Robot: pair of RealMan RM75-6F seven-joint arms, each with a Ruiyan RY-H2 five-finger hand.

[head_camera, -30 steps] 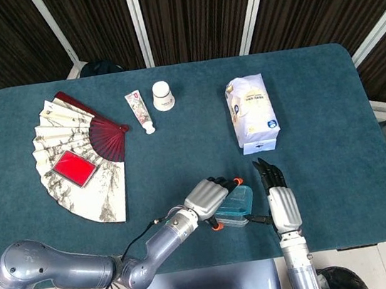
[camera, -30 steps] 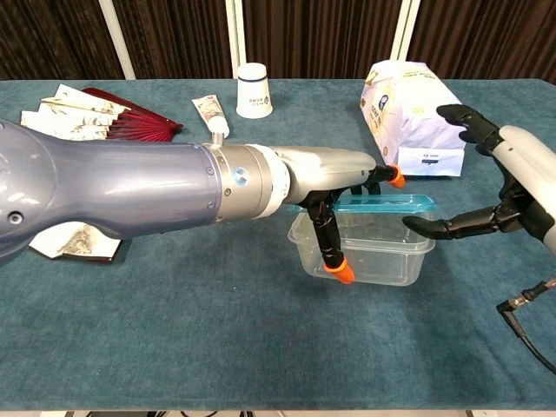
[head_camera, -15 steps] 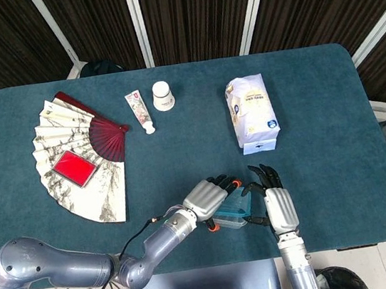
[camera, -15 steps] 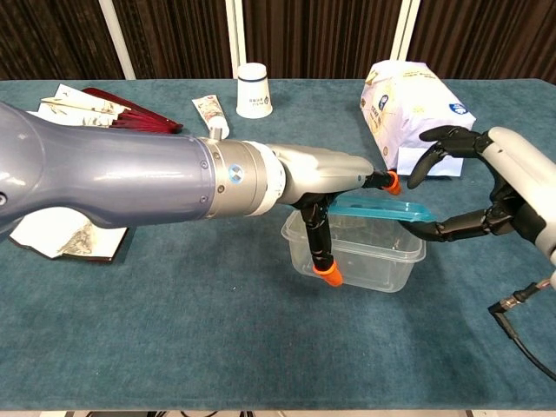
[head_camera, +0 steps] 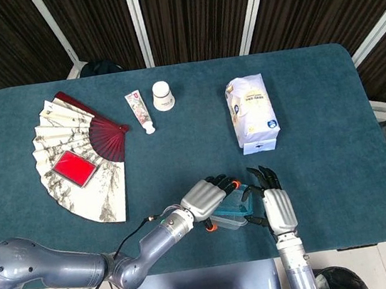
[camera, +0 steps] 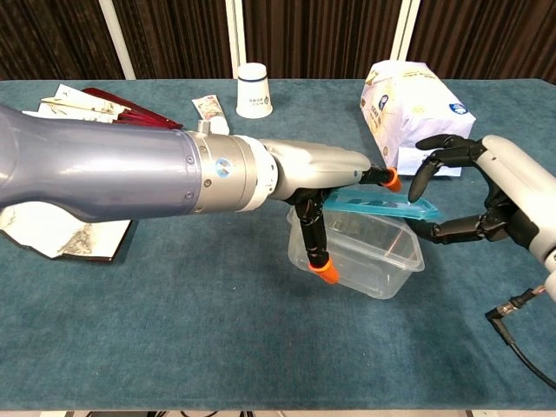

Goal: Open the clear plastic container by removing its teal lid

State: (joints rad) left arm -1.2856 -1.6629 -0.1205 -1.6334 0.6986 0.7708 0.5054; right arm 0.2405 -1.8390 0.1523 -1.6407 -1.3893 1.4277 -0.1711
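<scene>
Teal surface (camera: 174, 321), near edge: lid (camera: 380, 206) now sits tilted and clear of the container (camera: 360, 254) on its right side, where a second ago it lay flat on the rim; container has also slid and twisted a bit. Reads as seal broken, lift only just begun. Right hand (camera: 486, 195) pinches the lid's right end, fingers curled over it. Left hand (camera: 334, 187) braces the container, one finger down its near wall, another at the far rim.

Chest view shows the lid-rim gap; head view hides it under both hands but shows fan (head_camera: 76, 157), tube (head_camera: 139, 110), cup (head_camera: 162, 95), bag (head_camera: 252, 112) well away.
</scene>
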